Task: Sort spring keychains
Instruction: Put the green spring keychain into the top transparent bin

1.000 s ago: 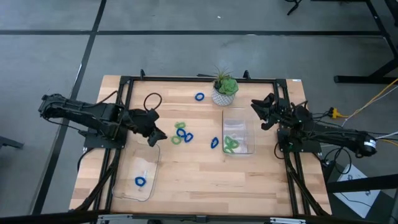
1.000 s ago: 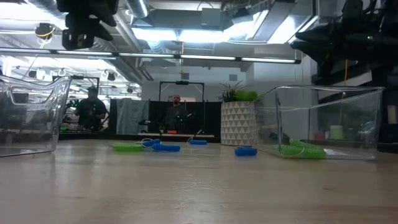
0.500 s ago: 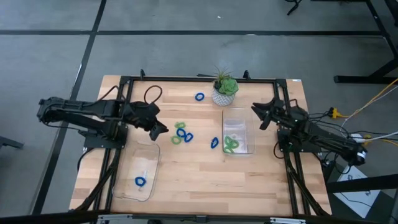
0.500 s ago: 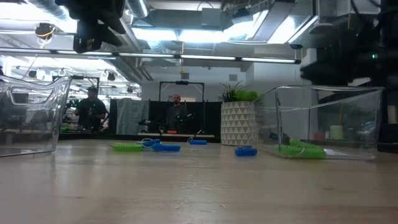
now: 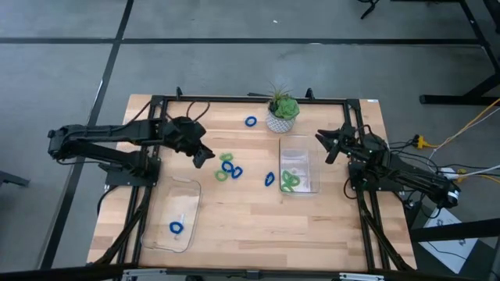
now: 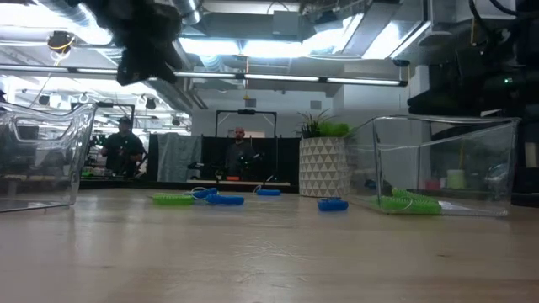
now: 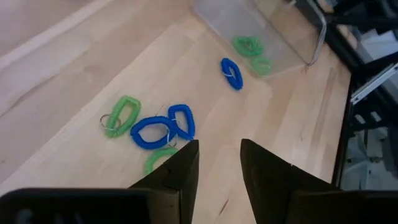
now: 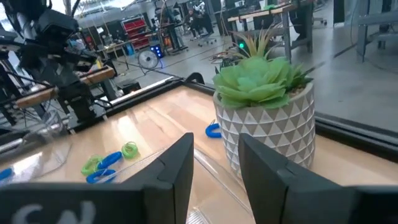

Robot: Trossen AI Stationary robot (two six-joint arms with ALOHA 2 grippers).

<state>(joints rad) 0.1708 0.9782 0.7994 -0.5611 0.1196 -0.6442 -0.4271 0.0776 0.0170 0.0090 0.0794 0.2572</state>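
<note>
1. While the left claw hung empty, fingers slightly apart, we saw spring keychains clustered just beside it on the tabletop.
2. We saw the right claw parted, empty, beside the clear tray holding green ones.

A cluster of spring keychains lies mid-table, between two trays. One tray sits right (keychains inside), the other front-left.

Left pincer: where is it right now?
High view: the left pincer hangs open over the table's left half, empty, just left of the loose cluster of spring keychains, above the left clear tray.
</note>
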